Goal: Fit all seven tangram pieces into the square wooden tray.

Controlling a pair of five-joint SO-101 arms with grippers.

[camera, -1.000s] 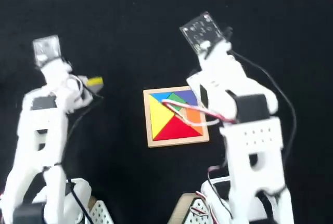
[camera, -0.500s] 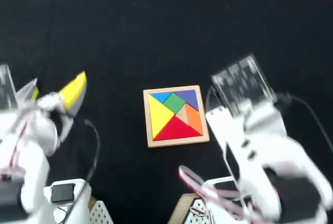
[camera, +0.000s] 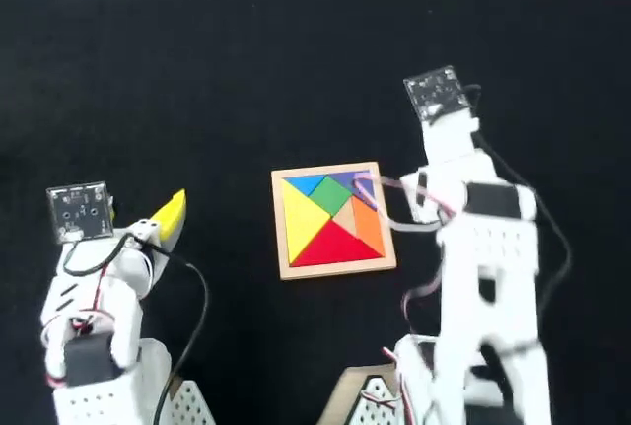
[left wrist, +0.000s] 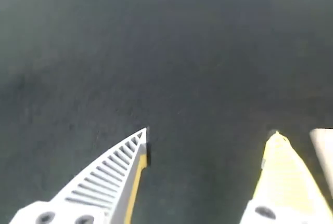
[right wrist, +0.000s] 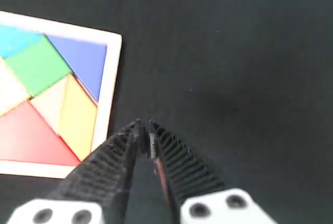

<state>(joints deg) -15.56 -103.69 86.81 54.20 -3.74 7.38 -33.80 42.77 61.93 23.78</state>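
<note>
Right wrist view: right pincer [right wrist: 145, 126] closed, empty, beside tray [right wrist: 112, 78]; left pincer [left wrist: 210, 133] spread wide, empty

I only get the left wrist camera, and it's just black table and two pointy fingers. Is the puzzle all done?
Observer: It looks done. From the high view, the tray is filled with pieces in seven colours, and I see no gap.
Operator: Where's the other arm's gripper?
Observer: The right gripper is shut with nothing in it, over the table just outside the tray's edge.
Operator: Which pieces are the biggest?
Observer: The yellow triangle and the red triangle, side by side in the tray.
</note>
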